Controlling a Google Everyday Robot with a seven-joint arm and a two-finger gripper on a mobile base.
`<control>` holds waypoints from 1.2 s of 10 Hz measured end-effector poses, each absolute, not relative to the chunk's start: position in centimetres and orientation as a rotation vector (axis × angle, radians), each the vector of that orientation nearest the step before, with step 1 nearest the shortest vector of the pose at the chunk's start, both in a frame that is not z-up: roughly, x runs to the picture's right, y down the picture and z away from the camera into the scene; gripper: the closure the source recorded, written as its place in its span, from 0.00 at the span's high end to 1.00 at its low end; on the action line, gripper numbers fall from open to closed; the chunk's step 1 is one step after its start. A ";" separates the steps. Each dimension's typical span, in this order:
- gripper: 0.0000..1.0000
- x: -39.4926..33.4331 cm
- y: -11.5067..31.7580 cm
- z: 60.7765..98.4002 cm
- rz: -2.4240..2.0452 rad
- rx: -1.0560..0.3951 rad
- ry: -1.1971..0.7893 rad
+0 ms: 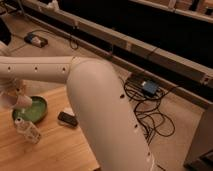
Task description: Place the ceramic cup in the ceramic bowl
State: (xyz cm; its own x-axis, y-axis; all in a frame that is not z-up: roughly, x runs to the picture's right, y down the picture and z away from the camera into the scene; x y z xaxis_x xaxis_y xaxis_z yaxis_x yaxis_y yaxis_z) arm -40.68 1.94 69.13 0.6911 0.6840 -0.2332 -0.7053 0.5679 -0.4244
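I see the gripper (11, 98) at the ceramic bowl's (42, 111) left rim, the ceramic cup (23, 102) against it over the green inside, likely poised for setting down; whether it grips the cup I cannot tell.

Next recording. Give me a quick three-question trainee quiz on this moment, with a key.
1. True or false: the black device lies inside the green bowl.
2. What stands on the table just in front of the green bowl? A) a clear bottle B) a blue box C) a spoon
3. Fill in: the gripper, near the picture's left edge, is right beside the white ____.

Key
1. False: it lies on the table, to the right of the green bowl.
2. A
3. cup, seen against the green bowl's left side.
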 end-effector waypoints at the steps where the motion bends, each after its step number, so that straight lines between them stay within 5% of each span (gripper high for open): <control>1: 0.00 -40.9 2.3 69.6 0.817 -0.524 0.037; 8: 0.02 -41.6 3.2 71.2 0.864 -0.493 -0.003; 12: 0.31 -42.1 3.9 72.3 0.855 -0.501 -0.012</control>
